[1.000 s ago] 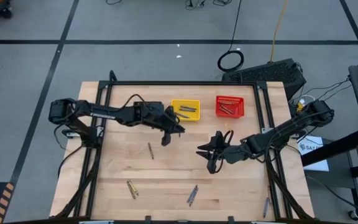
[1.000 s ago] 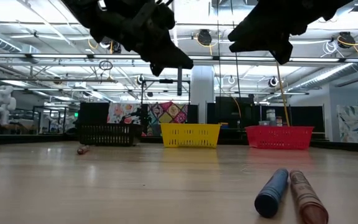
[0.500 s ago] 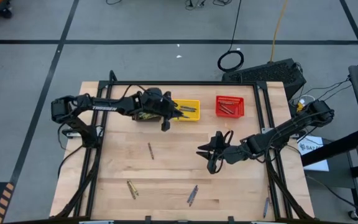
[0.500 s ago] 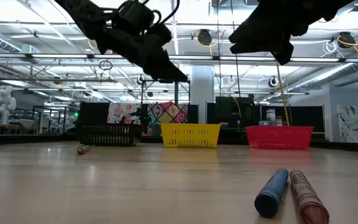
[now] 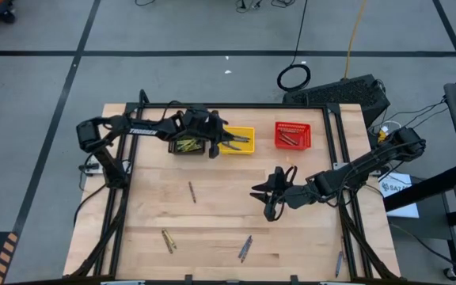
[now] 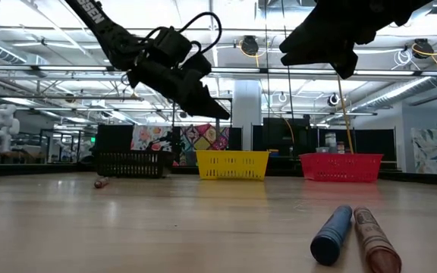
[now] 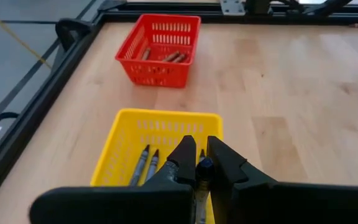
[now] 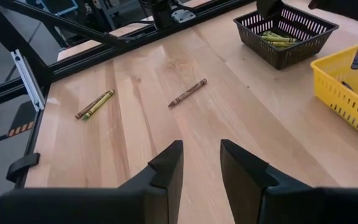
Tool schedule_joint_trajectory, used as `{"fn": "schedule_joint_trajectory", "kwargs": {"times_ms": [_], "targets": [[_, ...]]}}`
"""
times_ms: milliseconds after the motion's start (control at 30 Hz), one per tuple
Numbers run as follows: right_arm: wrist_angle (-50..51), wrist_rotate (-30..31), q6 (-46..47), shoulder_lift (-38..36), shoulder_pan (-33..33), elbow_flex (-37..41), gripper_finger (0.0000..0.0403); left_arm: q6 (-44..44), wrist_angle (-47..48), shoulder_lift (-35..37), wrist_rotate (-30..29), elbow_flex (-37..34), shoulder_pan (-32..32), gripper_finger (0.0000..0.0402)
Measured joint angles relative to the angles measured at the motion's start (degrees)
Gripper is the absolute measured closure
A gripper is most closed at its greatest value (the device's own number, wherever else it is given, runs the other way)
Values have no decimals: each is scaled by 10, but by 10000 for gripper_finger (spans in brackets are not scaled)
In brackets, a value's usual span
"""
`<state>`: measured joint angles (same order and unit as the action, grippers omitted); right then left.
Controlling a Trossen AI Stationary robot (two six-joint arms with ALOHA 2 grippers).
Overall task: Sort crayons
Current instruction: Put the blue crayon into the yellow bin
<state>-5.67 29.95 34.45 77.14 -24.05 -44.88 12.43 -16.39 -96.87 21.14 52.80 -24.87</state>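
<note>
table [image 5: 307, 237]: pale wood, crayons scattered | left gripper [image 7: 199, 163]: pinching blue crayon [image 7: 202, 171] | right gripper [image 8: 201, 158]: spread

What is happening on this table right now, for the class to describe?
A two-armed robot is sorting crayons into baskets. The left gripper holds a blue crayon between its fingers, above the yellow basket, which already holds a few. The right gripper waits open over the middle of the table. The red basket and black basket hold crayons too; several loose ones lie on the table.
</note>
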Motion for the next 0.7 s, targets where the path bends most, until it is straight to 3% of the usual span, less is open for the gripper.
{"fn": "schedule_joint_trajectory", "kwargs": {"times_ms": [300,567,700], "targets": [[1,0,-13,0,0,0,309,4,-33,-1,39,0,-17,390],[3,0,-8,0,0,0,309,-1,-31,-1,38,0,-21,389],[4,0,-8,0,0,0,309,0,-31,-1,7,0,-18,389]]}}
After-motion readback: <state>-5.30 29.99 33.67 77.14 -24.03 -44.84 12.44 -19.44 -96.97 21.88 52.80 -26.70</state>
